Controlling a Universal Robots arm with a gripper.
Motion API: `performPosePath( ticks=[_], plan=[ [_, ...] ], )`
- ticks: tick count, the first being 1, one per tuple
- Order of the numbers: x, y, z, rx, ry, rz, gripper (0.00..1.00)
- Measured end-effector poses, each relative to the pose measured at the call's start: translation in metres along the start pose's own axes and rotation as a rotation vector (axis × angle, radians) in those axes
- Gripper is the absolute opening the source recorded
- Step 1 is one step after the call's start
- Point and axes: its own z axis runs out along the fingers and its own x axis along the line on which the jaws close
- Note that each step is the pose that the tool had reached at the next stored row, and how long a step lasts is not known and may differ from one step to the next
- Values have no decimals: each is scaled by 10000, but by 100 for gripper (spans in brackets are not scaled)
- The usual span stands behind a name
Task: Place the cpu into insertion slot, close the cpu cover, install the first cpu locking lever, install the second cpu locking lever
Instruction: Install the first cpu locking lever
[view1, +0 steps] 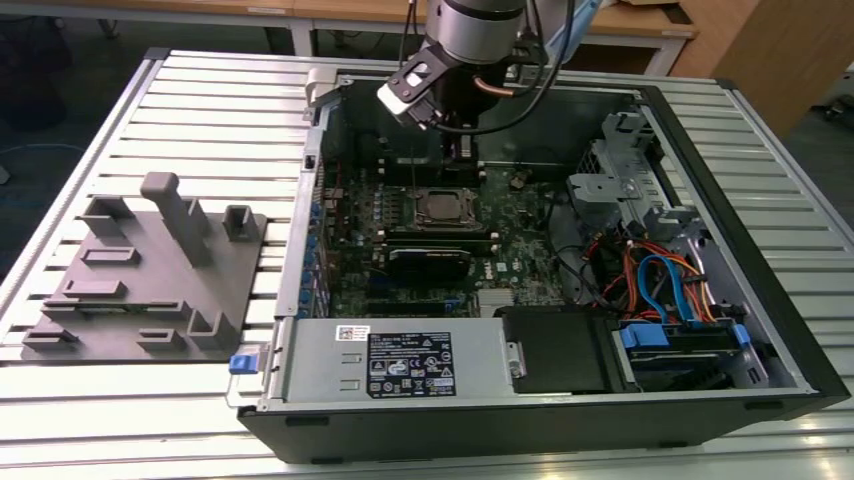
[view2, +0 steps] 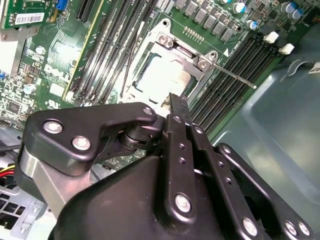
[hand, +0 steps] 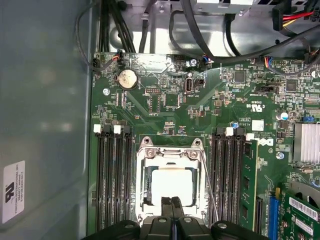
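Note:
The cpu (hand: 172, 186) lies in the insertion slot (view1: 442, 208) on the green motherboard, its silver-grey top showing in both wrist views. The cpu cover (hand: 172, 154), a silver frame, lies down around the chip (view2: 162, 79). A thin locking lever (hand: 210, 192) runs slanted beside the socket; in the second wrist view this lever (view2: 236, 78) sticks out over the memory slots. Another thin lever (view2: 127, 67) crosses the slots on the other side. My gripper (hand: 171, 204) hangs just above the socket's edge, its black fingers (view2: 176, 107) shut together and holding nothing.
Long black memory slots (hand: 114, 175) flank the socket on both sides. Cable bundles (hand: 210, 35) and the case's metal wall (view2: 280, 135) lie close by. In the exterior view a grey fixture block (view1: 147, 275) sits on the slatted table at the left of the open case (view1: 534, 400).

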Motion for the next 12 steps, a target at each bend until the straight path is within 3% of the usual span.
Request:
performPosePath(
  ticks=[12],
  plan=[
    [0, 0, 8, 9, -46, -2133, 10]
  ],
)
